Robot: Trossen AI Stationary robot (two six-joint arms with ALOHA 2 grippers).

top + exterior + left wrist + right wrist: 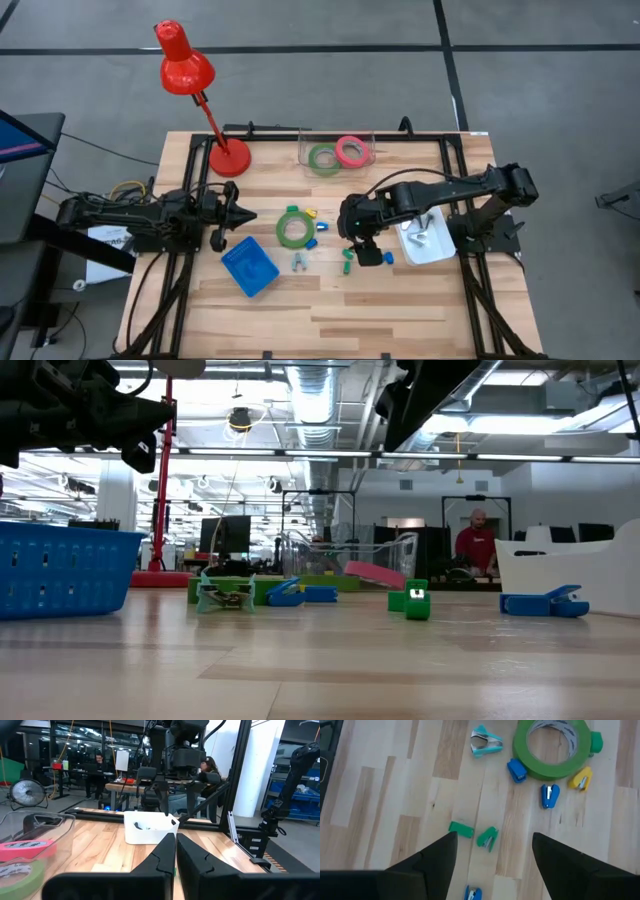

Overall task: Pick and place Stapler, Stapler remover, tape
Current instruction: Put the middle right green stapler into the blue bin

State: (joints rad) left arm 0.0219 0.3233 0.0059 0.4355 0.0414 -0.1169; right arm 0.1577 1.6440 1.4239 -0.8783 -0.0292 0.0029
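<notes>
both arms are black, built of blocky jointed links with thin dark cables looping along them. the left gripper (175, 865) ends in two matte black wedge-shaped fingers with stepped notches on their inner edges. the right gripper (492, 857) has two plain black tapered fingers.

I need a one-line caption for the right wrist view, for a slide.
Open right hand above small green staplers, with a green tape ring beyond.
</notes>
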